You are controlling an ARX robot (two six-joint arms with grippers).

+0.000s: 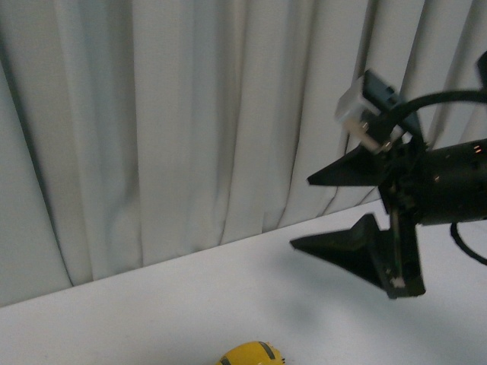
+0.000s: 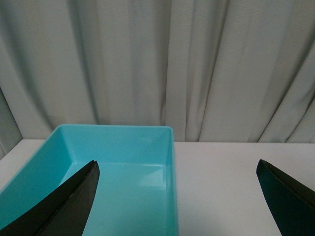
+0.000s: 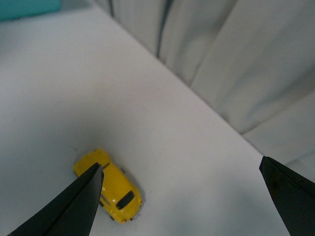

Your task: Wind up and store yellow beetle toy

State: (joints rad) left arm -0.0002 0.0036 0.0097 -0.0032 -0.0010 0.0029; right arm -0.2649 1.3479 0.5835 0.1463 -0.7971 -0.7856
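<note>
Yellow beetle toy [image 1: 253, 355] sits on the white table [image 1: 152, 304], at the near edge of the front view, nothing touching it. Right gripper [image 1: 300, 213] hangs above, farther back and to the right, jaws spread, empty. Left gripper [image 2: 177, 164] is spread too, facing the teal bin [image 2: 113, 142]. I judge the reach is the step in hand: I lower the right gripper nearer, centre the toy between the jaws, and close across its sides.

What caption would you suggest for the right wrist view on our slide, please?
Open right gripper above the yellow beetle toy on the white table, curtain behind.
</note>
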